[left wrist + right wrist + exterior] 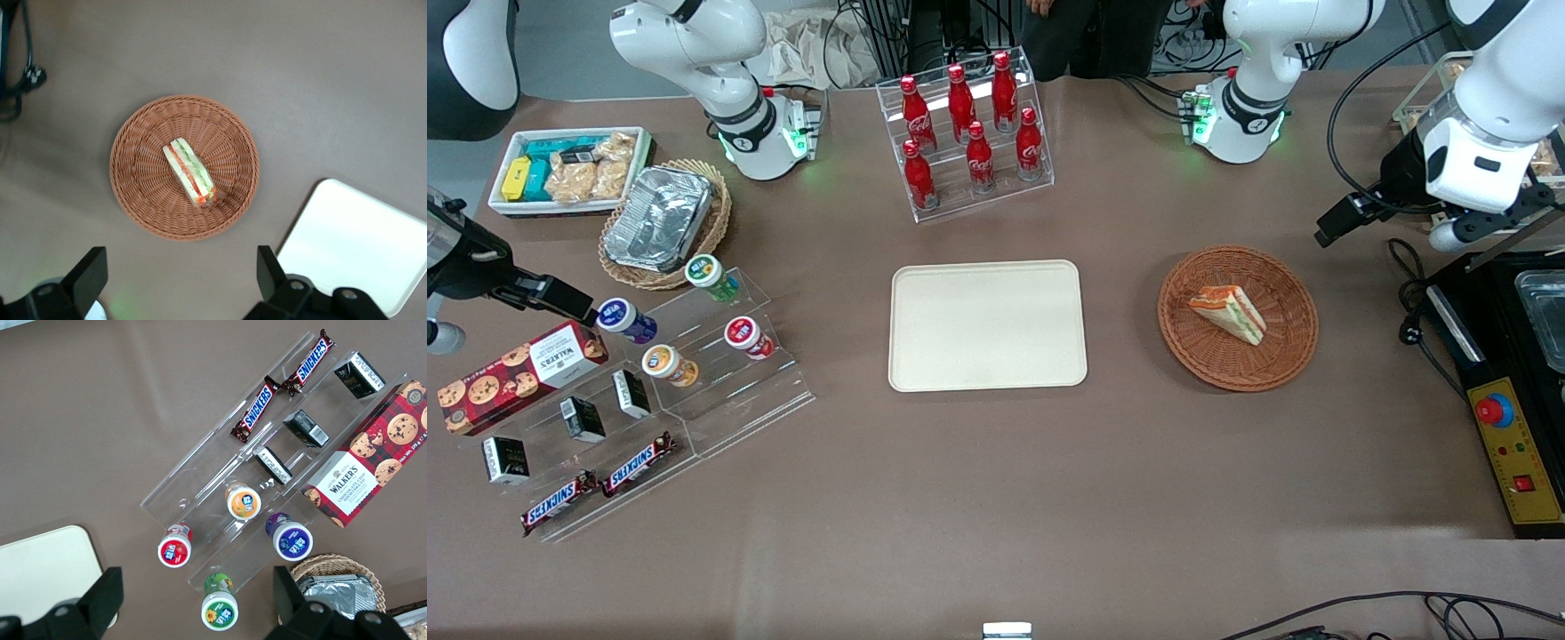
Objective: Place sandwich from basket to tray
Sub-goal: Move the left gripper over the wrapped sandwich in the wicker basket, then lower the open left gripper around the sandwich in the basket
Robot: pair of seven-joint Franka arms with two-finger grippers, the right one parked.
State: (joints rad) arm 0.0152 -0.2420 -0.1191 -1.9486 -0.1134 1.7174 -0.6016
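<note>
Nearest the front camera among the task's things, the tray point(988, 325) lies flat on the brown surface point(996, 498) with nothing on it. Beside it, toward the working arm's end, sits the basket point(1238, 317), and the sandwich point(1228, 312) lies inside it, roughly central, on its side with the filling layers showing. From the left wrist view we look straight down on the sandwich point(189, 172) in the basket point(185, 167), with a corner of the tray point(360, 240) close by.

We judge that the task is at its opening step: the approach, with nothing grasped yet. Our claw point(180, 280) hangs well above the surface, off the basket's rim rather than over the sandwich, its two fingers point(87, 277) spread wide apart and holding nothing. The next move, as we read it, calls for centring over the wedge, turning the wrist so the fingers close across the bread's flat faces, and descending into the shallow basket without catching the woven rim. The bread looks soft, so a gentle squeeze would suit.

Farther from the camera stands a clear rack of red bottles point(969, 133). Toward the parked arm's end, a paler wicker basket point(665, 227) holds a foil container point(658, 218), and a white box point(569, 169) holds packaged snacks.
</note>
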